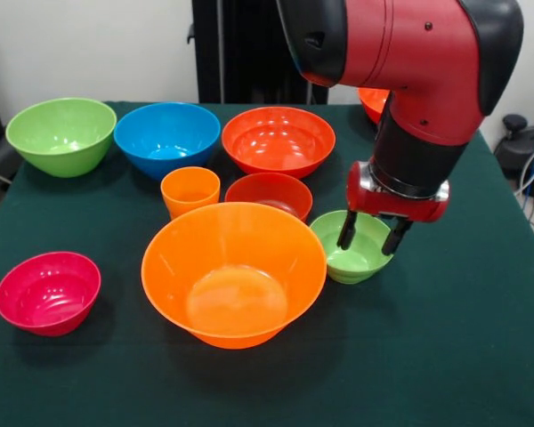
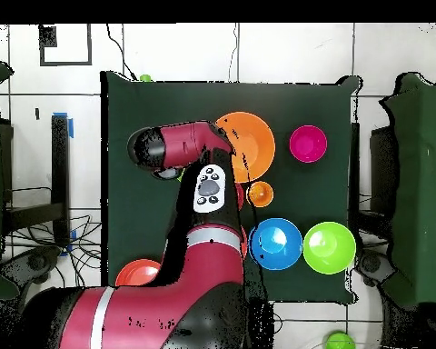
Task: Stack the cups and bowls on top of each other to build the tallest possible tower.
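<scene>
We see the gripper (image 1: pixel 370 237) hanging over the small green bowl (image 1: pixel 356 253), its two dark fingers spread apart with nothing between them; one tip dips inside the bowl's rim and the other sits at its right edge, though we cannot tell whether either touches the plastic. That bowl stands upright on the green table (image 1: pixel 445 356), just to the right of the largest orange bowl (image 1: pixel 234 272), the two rims almost meeting. Behind the big orange bowl we find the orange cup (image 1: pixel 190 189) upright, and just beside it a small red-orange bowl (image 1: pixel 269 193). Further back stand three bigger bowls in a row: a green bowl (image 1: pixel 61 134), a blue bowl (image 1: pixel 167 136) and a large red-orange bowl (image 1: pixel 279 140). A pink bowl (image 1: pixel 48 291) sits well apart at the near left. Another orange-red bowl (image 1: pixel 372 100) shows partly behind the arm (image 1: pixel 409 62). Nothing is stacked; every piece stands on the cloth by itself. From overhead, the arm covers the small green bowl, while the largest orange bowl (image 2: pixel 251 138), pink bowl (image 2: pixel 308 143), blue bowl (image 2: pixel 276 244) and green bowl (image 2: pixel 329 246) show clearly.
</scene>
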You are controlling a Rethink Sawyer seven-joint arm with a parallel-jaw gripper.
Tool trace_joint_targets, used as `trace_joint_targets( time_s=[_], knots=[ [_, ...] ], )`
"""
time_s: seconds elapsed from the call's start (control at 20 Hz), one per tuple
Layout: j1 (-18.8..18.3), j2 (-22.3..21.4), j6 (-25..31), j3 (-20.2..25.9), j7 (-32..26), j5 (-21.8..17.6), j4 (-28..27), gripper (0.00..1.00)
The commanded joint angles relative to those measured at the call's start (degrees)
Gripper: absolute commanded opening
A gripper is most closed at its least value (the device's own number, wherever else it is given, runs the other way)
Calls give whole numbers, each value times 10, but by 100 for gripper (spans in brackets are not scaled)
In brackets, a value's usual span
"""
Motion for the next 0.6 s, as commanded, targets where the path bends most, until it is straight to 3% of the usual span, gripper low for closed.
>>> trace_joint_targets(
  time_s=[0.05, 0.6],
  knots=[
    [20, -4, 13, 45, 13, -4, 2, 100],
    [14, 0, 42, 51, 10, 11, -7, 100]
  ],
)
